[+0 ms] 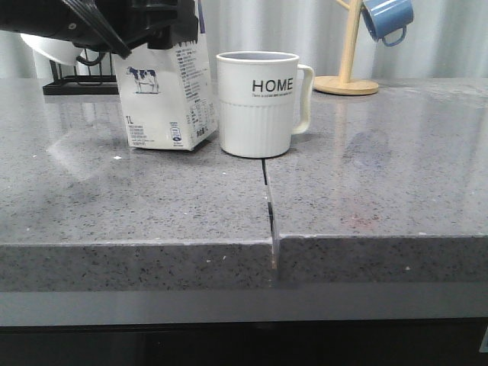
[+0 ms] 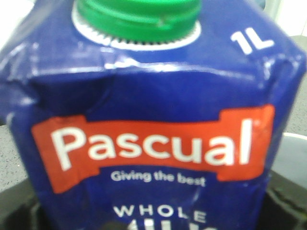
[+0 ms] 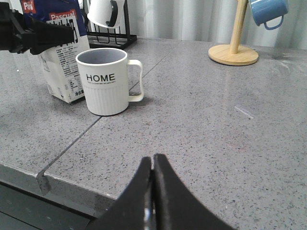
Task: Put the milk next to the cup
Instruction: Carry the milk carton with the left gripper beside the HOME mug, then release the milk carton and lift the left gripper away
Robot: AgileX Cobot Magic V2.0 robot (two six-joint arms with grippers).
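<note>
2 things stand close together on the grey counter [image 1: 381, 198]: the milk [image 1: 169, 95] and the cup [image 1: 259, 103], nearly touching. The left gripper [image 1: 133, 27] reaches across the milk's top, but whether its fingers clench it I cannot tell. The right gripper [image 3: 152, 165] has its fingers pressed together, grasping nothing, near the counter's front edge. Beyond those fingers lies open counter, up to a wooden stand [image 3: 233, 53].

A shiny grey speckled counter [image 1: 366, 198] has a thin crack [image 1: 268, 200] down the middle. Behind hangs a pale curtain [image 1: 274, 27]. A wooden stand [image 1: 348, 72] holds a blue mug [image 1: 387, 19].
</note>
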